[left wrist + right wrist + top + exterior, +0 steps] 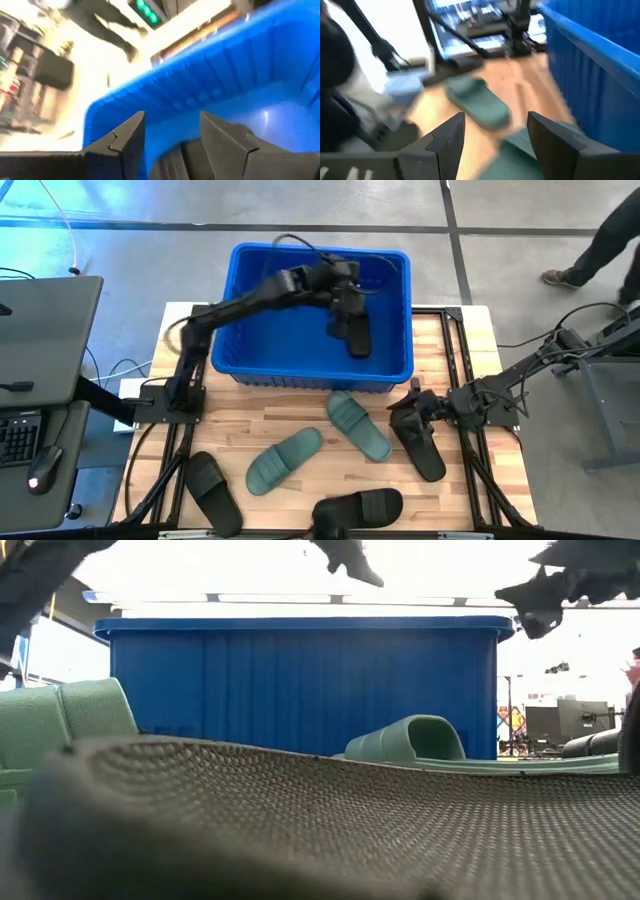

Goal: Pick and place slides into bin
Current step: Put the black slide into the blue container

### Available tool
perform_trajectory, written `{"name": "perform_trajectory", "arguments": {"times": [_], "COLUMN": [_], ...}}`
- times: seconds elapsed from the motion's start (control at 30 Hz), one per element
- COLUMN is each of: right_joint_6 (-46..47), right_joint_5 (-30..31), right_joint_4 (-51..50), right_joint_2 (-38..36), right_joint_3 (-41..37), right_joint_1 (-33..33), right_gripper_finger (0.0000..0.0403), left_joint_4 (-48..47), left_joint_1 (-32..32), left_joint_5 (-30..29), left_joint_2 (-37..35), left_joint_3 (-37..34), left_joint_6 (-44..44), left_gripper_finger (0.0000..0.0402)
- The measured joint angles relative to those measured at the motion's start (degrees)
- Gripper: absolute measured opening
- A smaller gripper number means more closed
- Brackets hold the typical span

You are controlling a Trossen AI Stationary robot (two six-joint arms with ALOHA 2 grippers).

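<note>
Tabletop: five slides [285, 459], one bin [250, 365].

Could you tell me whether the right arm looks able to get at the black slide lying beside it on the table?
Probably yes: the right gripper hangs right at that black slide, jaws open, nothing between them.

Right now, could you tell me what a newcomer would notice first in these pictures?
The bright blue bin at the table's far edge, with the left gripper over it above a black slide inside. In front lie two green slides, and the right gripper hovers open by another black slide.
</note>
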Motion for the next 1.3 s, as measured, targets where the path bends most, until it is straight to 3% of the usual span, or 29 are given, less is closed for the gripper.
{"name": "perform_trajectory", "arguments": {"times": [0.3, 0.67, 0.8, 0.97, 1.1, 1.3], "right_joint_6": [-3.4, 11.6, 12.5, 7.7, 6.8, -12.3], "right_joint_5": [-0.1, 0.7, 4.4, 0.1, -1.1, -0.7], "right_joint_4": [7.0, 4.1, 1.6, 2.9, 10.2, 8.8], "right_joint_2": [-0.1, 1.0, 4.2, 12.4, 20.3, 30.7], "right_joint_3": [0.0, 0.0, 0.0, 0.0, 0.8, 12.7], "right_joint_1": [-0.1, 0.0, 0.0, 0.6, 2.3, 4.8], "right_gripper_finger": [0.0204, 0.0206, 0.0206, 0.0206, 0.0206, 0.0206], "left_joint_4": [-19.1, -41.8, -43.3, -43.2, -43.2, -43.2], "left_joint_1": [-7.7, -17.4, -21.6, -26.7, -29.2, -30.4], "left_joint_5": [-0.6, -1.2, -4.6, -10.2, -13.9, -15.5], "left_joint_2": [-11.2, -15.4, -15.6, -15.9, -16.0, -16.4], "left_joint_3": [0.6, 0.5, -0.6, -0.7, -0.7, -0.7], "left_joint_6": [3.8, -2.7, -6.9, -7.3, -7.2, -7.2], "left_gripper_finger": [0.0161, 0.0154, 0.0151, 0.0145, 0.0143, 0.0143]}}
